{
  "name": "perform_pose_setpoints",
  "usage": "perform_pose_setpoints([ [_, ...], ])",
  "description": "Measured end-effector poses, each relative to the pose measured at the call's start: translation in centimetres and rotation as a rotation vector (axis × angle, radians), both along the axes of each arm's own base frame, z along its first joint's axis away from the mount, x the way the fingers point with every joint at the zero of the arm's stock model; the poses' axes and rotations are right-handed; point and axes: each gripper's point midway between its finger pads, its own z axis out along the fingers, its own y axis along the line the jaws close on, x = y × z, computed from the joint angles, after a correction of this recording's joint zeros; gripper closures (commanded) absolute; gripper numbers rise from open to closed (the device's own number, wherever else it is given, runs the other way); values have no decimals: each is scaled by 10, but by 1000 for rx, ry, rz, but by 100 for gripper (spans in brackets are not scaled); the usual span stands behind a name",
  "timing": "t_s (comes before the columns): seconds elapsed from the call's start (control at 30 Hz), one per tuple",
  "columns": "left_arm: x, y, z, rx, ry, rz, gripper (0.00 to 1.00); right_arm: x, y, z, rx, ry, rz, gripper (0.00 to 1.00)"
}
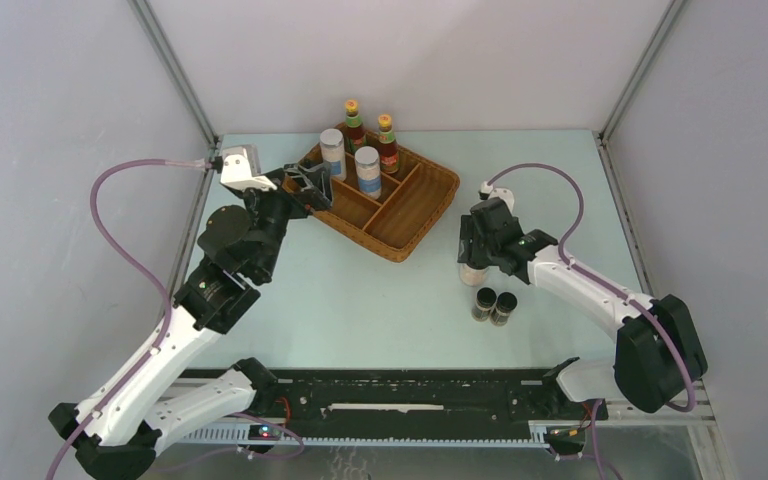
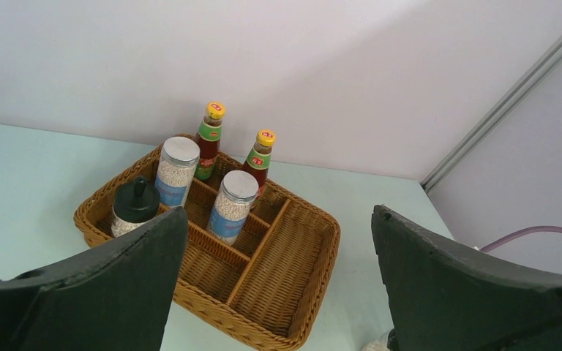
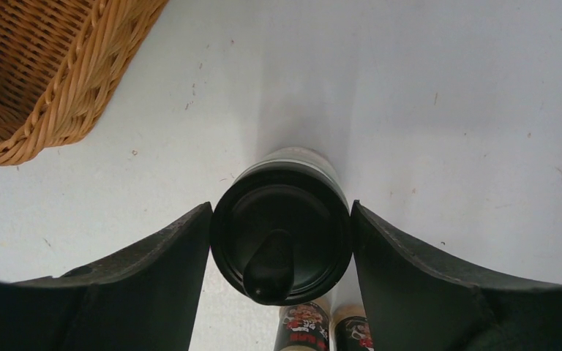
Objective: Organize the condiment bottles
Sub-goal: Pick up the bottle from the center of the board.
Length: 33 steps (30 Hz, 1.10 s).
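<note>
Black-capped shaker [image 3: 282,234]: upright on the counter [image 3: 446,110], its cap between the right jaws, both closing on it. Two dark vials [image 3: 304,329] stand just behind the jaws, wicker tray [image 3: 44,124] ahead-left. Left jaws: released, spread wide, empty; beyond them the tray holds a second shaker [image 2: 135,208], two silver-lidded jars [image 2: 176,172] and two sauce bottles [image 2: 208,142].

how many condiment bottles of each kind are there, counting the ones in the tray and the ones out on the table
slim red-brown sauce bottle: 2
silver-lidded blue-labelled jar: 2
black-capped shaker: 2
small dark vial: 2
total: 8
</note>
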Motion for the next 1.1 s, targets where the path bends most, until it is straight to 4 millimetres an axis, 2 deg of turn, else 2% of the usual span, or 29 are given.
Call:
perform_pose_setpoints([
  [0.1, 0, 0, 0, -1, -1, 0, 0, -1, -2, -3, -2, 5, -4, 32],
  [0.17, 0, 0, 1, -1, -1, 0, 0, 0, -2, -2, -2, 3, -6, 42],
  [0.27, 0, 0, 0, -1, -1, 0, 0, 1, -3, -2, 0, 0, -10, 61],
  [0.4, 0, 0, -1, -1, -1, 0, 0, 1, -3, -2, 0, 1, -10, 94],
  [0.43, 0, 0, -1, 0, 0, 0, 0, 1, -3, -2, 0, 0, -10, 100],
  [0.83, 0, 0, 1, -7, -8, 1, 0, -3, -6, -1, -2, 0, -8, 100],
  [1.1, -2, 2, 4, -13, -16, 1, 0, -6, -8, 11, 6, -24, -2, 100],
])
